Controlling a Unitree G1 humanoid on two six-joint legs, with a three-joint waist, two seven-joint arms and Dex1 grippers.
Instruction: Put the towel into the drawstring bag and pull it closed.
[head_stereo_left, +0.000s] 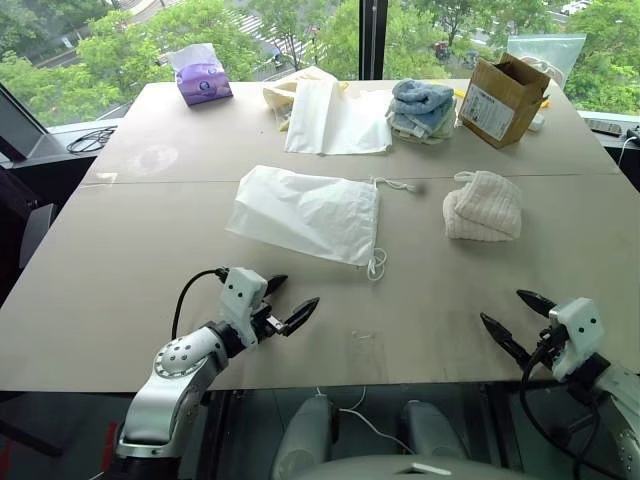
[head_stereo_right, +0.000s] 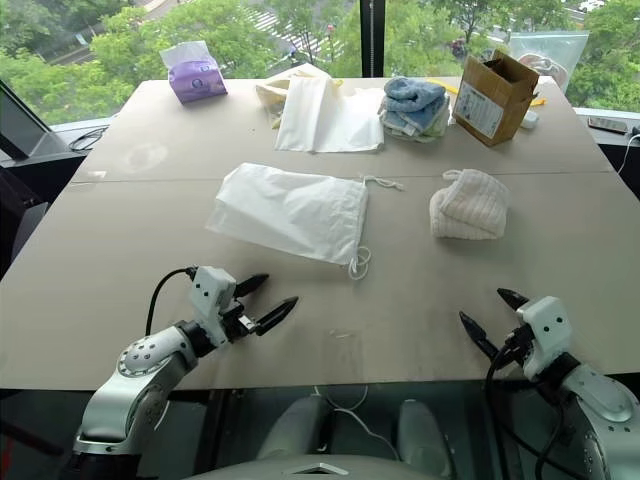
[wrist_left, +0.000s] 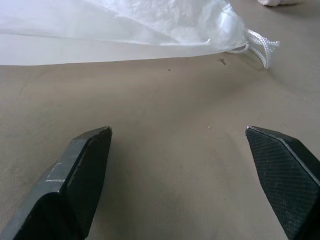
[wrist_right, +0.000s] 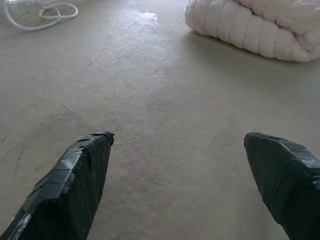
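1. The bag lies flat mid-worktop, its mouth and cord loops turned right toward the towel, so the bundle has a short way in.
2. The towel sits folded, right of the bag and apart from it, nothing in the way.
3. The left gripper hovers at the near edge, released and empty, aimed at the bag's near corner (likely to hold the mouth).
4. The right gripper, also spread and empty, faces the towel, well short of it.
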